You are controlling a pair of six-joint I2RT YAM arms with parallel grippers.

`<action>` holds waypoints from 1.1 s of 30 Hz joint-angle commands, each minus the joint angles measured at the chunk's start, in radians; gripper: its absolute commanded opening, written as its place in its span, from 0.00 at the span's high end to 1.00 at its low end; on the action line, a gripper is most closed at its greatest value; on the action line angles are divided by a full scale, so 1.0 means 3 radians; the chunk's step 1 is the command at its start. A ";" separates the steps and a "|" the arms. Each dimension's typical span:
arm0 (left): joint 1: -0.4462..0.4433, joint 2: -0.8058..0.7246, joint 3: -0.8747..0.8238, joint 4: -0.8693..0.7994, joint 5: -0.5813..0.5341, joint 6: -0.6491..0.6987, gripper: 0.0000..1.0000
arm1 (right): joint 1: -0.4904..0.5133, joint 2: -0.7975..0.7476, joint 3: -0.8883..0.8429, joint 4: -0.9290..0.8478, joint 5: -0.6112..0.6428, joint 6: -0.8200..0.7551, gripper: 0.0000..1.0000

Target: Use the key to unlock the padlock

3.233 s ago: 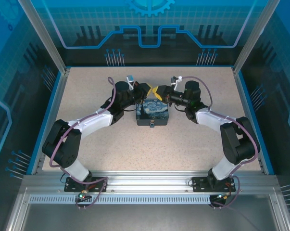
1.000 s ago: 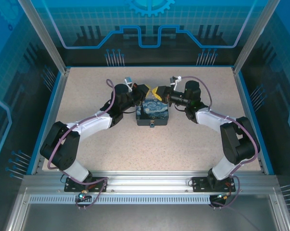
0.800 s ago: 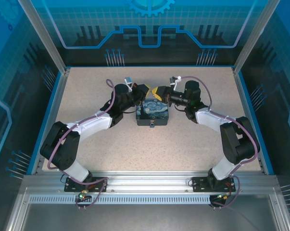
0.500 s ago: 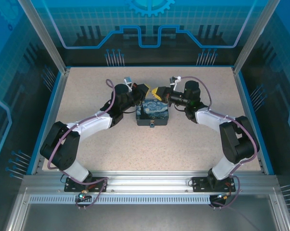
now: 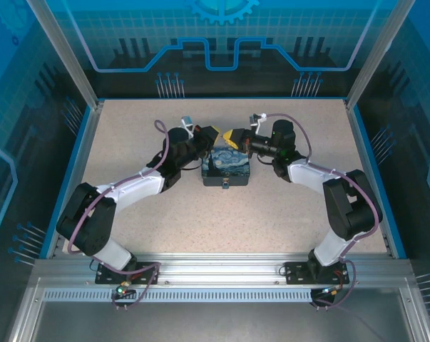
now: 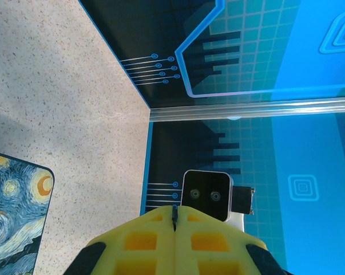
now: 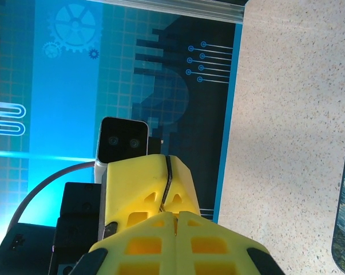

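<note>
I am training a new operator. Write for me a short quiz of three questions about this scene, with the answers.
1. True or false: the left gripper has its fingers pressed together.
2. Where does the blue box with the night-sky painting lie? A) around the middle of the table; B) against the right wall; C) on the metal rail.
3. Name the colour of the fingers of the right gripper.
Key: 1 true; 2 A; 3 yellow.
</note>
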 commanded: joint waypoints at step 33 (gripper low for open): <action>0.0098 -0.0308 0.0189 -0.0987 0.0310 0.0697 0.47 | -0.0040 -0.0239 0.0032 -0.0584 -0.0064 -0.0434 1.00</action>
